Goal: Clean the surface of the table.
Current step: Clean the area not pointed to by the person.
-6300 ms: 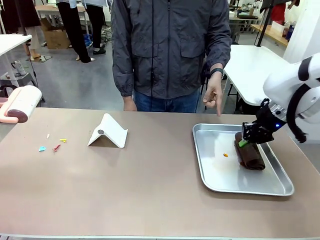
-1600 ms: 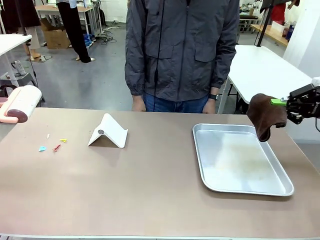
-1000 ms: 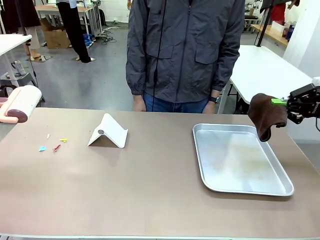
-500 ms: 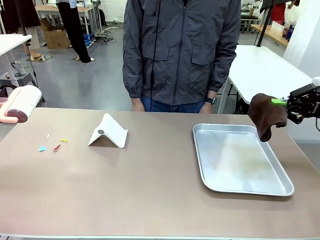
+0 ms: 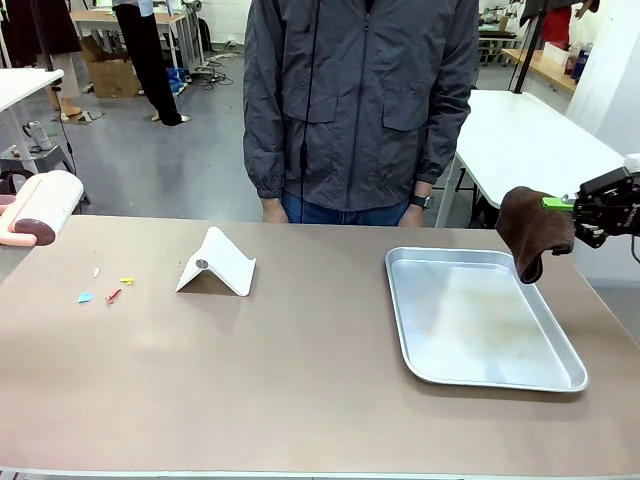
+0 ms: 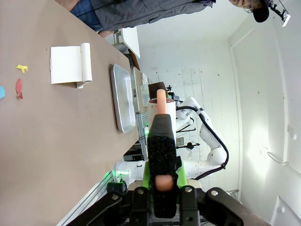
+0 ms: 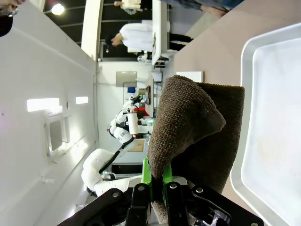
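Observation:
The brownish-tan table (image 5: 300, 370) carries a few small coloured scraps (image 5: 110, 292) near its left end. My right gripper (image 5: 560, 205) hangs at the right edge, above the table beside the tray's far right corner, shut on a brown cloth (image 5: 533, 232) that droops from it. In the right wrist view the cloth (image 7: 197, 136) is pinched between the green pads of that gripper (image 7: 160, 186). My left gripper (image 6: 162, 186) is shut on the pink handle of a lint roller (image 6: 160, 101). That roller (image 5: 45, 205) hovers at the table's far left corner.
A metal tray (image 5: 497, 383) lies on the right half of the table. A white folded stand (image 5: 215, 263) sits left of centre. A person in a grey jacket (image 5: 360, 100) stands at the far side, hands down by the table edge.
Six seconds ago the right gripper held the cloth down in the tray beside an orange speck; now the cloth is lifted out and the speck is gone. Over the last second only the person shifted.

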